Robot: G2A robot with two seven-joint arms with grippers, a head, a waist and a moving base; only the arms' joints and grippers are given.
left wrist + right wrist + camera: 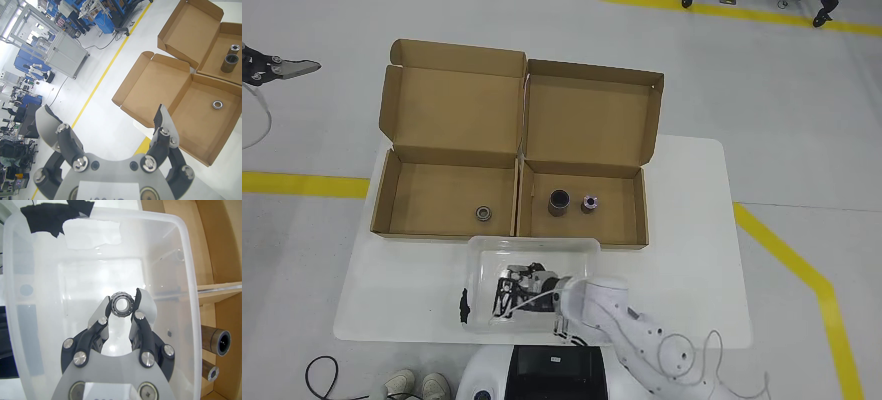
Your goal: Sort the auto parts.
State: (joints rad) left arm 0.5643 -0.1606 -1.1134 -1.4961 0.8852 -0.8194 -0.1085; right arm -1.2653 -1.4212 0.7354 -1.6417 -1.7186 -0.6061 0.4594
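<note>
My right gripper (122, 303) is inside the clear plastic bin (187, 256), shut on a silver roller bearing (121, 307) held between its fingers just above the bin floor. From above, this gripper (510, 292) sits in the bin's (480, 250) left half. A matching bearing (483, 212) (217, 104) lies in the left cardboard box (402, 205). The right box (627, 225) holds a dark sleeve (559, 201) (217, 341) and a small bushing (589, 203) (212, 373). My left gripper (103, 110) (287, 68) is open and empty, off the table to the far left.
Both boxes have their lids folded back toward the table's far edge. Black tape (463, 305) (49, 220) sticks to the bin's left end. The white table (692, 250) has bare room to the right of the bin and boxes. Yellow floor lines run beside it.
</note>
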